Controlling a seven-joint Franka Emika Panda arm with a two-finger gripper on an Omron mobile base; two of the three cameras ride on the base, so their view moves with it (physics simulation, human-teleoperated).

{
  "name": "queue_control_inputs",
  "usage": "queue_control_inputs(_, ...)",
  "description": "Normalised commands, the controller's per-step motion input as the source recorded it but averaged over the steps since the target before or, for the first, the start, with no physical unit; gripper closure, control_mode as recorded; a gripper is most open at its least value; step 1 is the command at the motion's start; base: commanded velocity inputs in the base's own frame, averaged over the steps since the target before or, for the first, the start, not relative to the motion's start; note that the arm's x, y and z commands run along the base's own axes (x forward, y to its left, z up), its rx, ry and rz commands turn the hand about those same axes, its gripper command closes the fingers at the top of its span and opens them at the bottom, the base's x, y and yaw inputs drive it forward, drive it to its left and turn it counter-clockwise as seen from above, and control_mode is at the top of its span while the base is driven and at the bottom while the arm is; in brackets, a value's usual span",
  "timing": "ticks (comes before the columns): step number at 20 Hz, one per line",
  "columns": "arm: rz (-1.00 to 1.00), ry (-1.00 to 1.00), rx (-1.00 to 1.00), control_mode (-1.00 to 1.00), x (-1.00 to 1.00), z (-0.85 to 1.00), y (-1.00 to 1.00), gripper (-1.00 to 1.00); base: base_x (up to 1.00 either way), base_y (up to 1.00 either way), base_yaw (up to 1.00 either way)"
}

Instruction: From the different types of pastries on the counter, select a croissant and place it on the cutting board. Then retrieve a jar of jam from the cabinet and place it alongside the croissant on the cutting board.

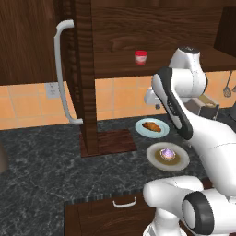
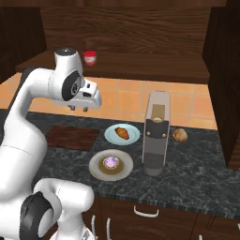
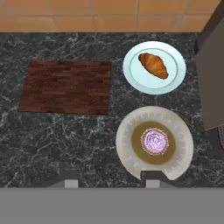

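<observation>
1. The counter (image 3: pixel 65 135) looks like dark polished stone with pale marbled veins.
2. The cutting board (image 3: pixel 65 86) is reddish-brown wood, matt, with visible plank grain.
3. The cabinet (image 1: pixel 27 41) is dark grained wood; its handle (image 1: pixel 62 73) is smooth pale grey.

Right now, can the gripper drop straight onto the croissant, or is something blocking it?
Probably yes. The croissant lies uncovered on its pale blue plate, and nothing stands between it and the gripper above. The tall coffee machine stands off to one side.
</observation>
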Motion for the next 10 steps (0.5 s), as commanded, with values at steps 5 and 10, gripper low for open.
queue_control_inputs(5, 0.0, 0.02, -0.04, -1.0, -0.4, -0.6, -0.2, -1.0, 0.0, 0.0, 0.0)
queue_control_inputs(10, 0.0, 0.08, -0.06, -1.0, -0.05, -0.68, -0.02, -1.0, 0.0, 0.0, 0.0)
